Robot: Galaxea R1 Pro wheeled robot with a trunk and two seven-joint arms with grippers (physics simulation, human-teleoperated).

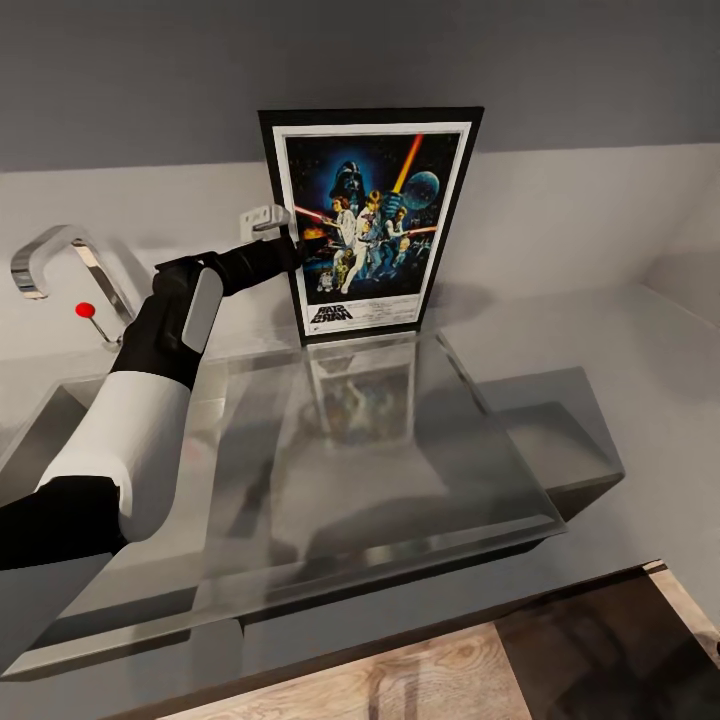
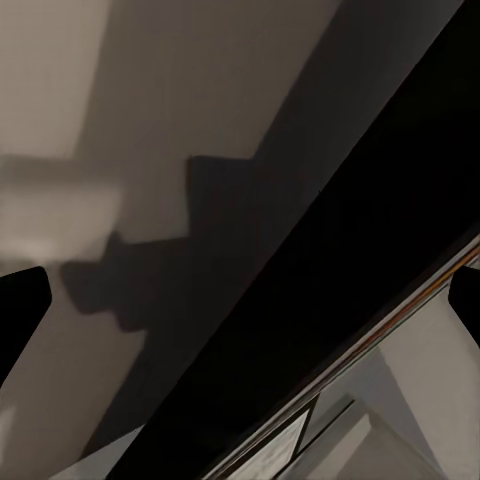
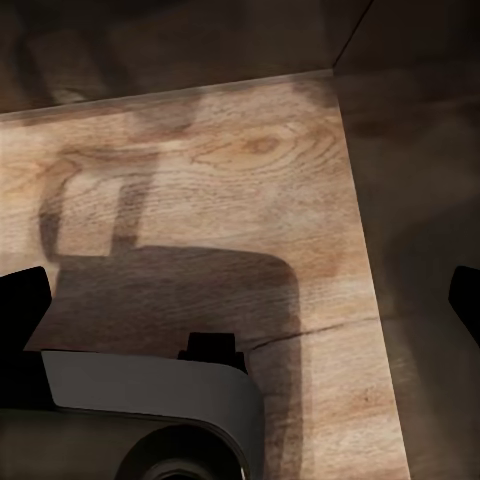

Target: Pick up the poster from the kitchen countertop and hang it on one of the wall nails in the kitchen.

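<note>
The poster [image 1: 370, 220] stands upright on the grey kitchen countertop [image 1: 640, 420], leaning on the wall behind the sink. It has a black frame, a white border and colourful figures on dark blue. My left gripper [image 1: 278, 224] is at the poster's left edge, about halfway up. In the left wrist view its dark fingertips [image 2: 22, 310] sit far apart, so the left gripper [image 2: 240, 300] is open, and the poster's black edge [image 2: 380, 230] runs slantwise between them. My right gripper [image 3: 245, 300] is open over pale wood floor [image 3: 200, 150], holding nothing.
A clear glass panel lies between me and the poster. A curved faucet [image 1: 45, 255] with a red-knobbed lever [image 1: 85, 310] stands at the back left. The counter's front edge [image 1: 420, 630] is below, with wood floor [image 1: 430, 685] beyond it.
</note>
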